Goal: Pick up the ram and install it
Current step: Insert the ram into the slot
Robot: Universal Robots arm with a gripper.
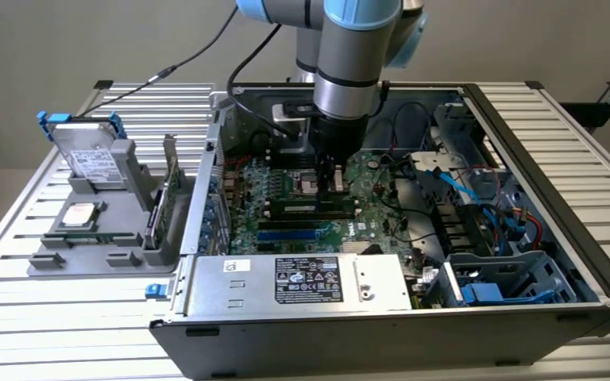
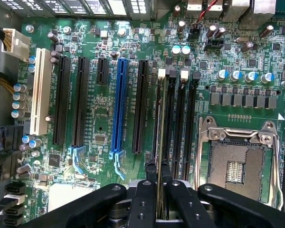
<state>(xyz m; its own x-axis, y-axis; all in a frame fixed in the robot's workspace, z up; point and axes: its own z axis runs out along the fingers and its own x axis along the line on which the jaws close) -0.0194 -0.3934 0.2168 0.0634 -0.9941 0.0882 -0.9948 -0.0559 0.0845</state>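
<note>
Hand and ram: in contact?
Touching. In the wrist view, the hand has a finger pressed against each flat side of the edge-on ram, with no gap between them.

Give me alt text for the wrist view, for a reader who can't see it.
The gripper is shut on the ram, held edge-on along the black memory slots of a green motherboard. An empty CPU socket lies beside the slots, and a blue expansion slot on their other side.
</note>
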